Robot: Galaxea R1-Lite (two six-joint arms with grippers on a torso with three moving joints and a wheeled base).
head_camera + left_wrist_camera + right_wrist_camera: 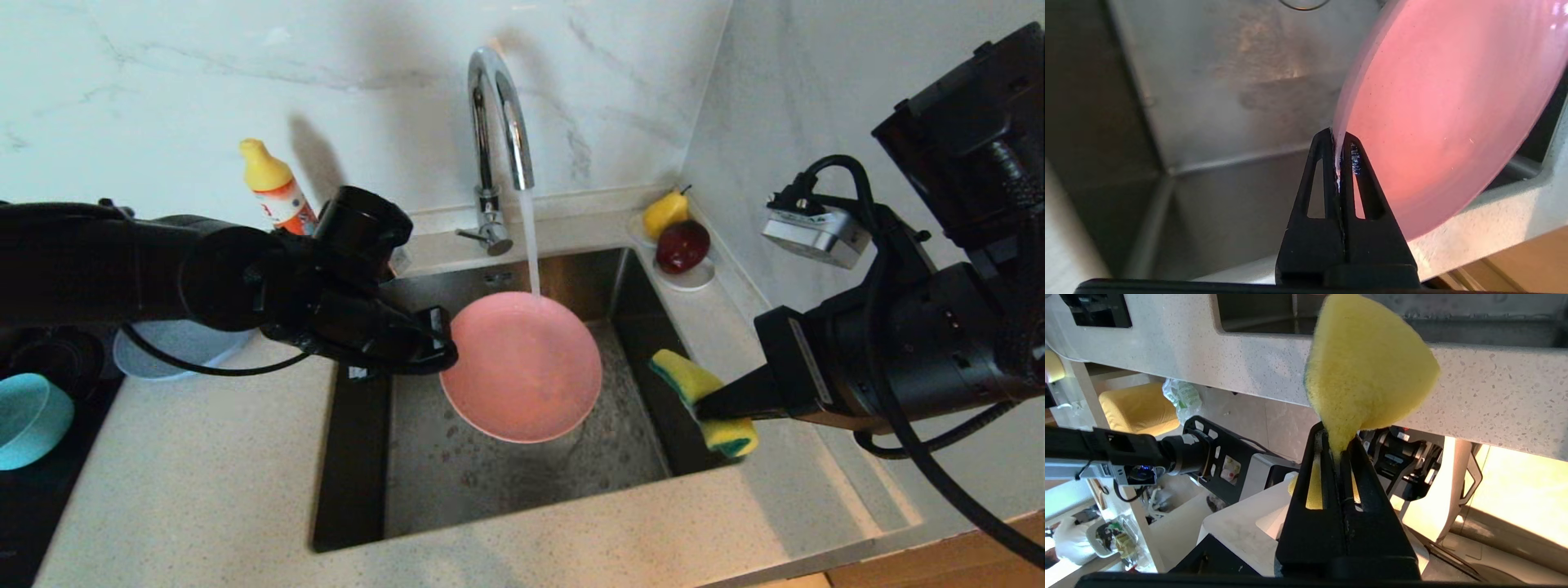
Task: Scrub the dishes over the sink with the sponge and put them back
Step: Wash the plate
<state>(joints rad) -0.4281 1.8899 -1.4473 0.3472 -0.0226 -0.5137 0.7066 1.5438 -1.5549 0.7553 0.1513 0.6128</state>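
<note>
The pink plate [522,371] hangs tilted over the sink [522,482], under the water running from the chrome tap [498,114]. My left gripper [445,347] is shut on the plate's left rim; in the left wrist view the fingers [1327,163] pinch the plate [1445,122] edge. At the sink's right edge my right gripper [709,406] is shut on the yellow and green sponge [702,400], squeezed at the middle; the sponge [1367,371] bulges beyond the jaws [1337,449]. A light-blue plate [175,347] and the teal bowl [28,420] rest at the left.
A yellow-capped soap bottle [276,189] stands behind my left arm. A white saucer [690,278] with a pear [665,212] and a dark red fruit [682,245] sits at the sink's back right corner. The marble wall closes the back and right.
</note>
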